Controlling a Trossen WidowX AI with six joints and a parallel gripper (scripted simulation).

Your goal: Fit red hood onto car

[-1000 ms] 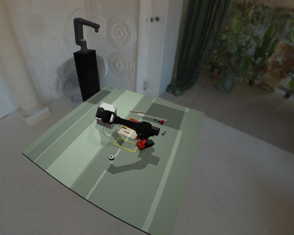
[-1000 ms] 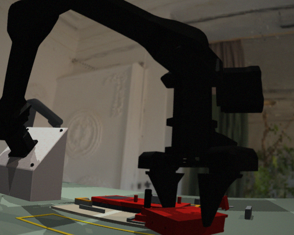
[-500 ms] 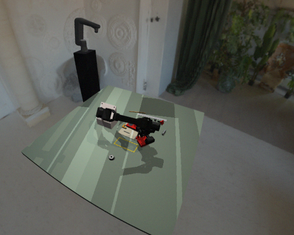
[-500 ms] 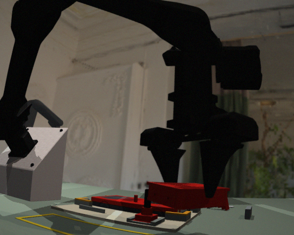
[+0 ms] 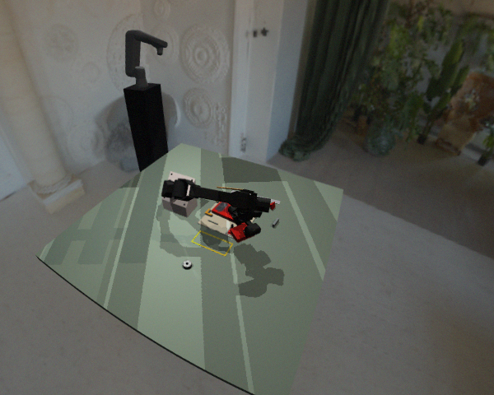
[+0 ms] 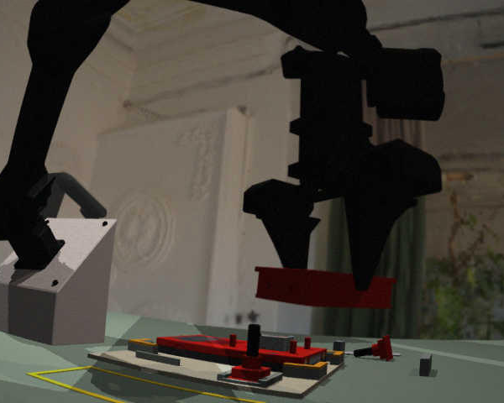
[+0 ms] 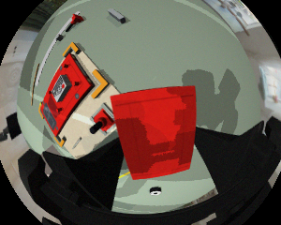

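Your end effector (image 6: 330, 277) is clamped on the hood (image 6: 323, 288), one finger on each long side wall, and the hood hangs in the air well above the worktop (image 5: 174, 297). In the exterior view it sits slightly tilted, its right end lower. In the wrist view the chassis (image 7: 65, 90) in its jig (image 7: 84, 134) lies at about 9 o'clock from the hood, not yet beneath it.

Expect the hood to behave as a stiff, light shell: it should not flex under the squeeze, but its smooth walls could slip or pivot between two narrow fingers. The grip across the flat side walls, near the middle of the length, looks the sensible one, since it leaves all four corner bosses free.

Four short pegs (image 6: 232, 339) stand around the engine (image 6: 275, 340). You will likely need to level the hood before lowering, or one corner hole may catch its peg first and jam. A tall black post (image 6: 254, 340) stands at the jig's near edge; keep the hood off it.
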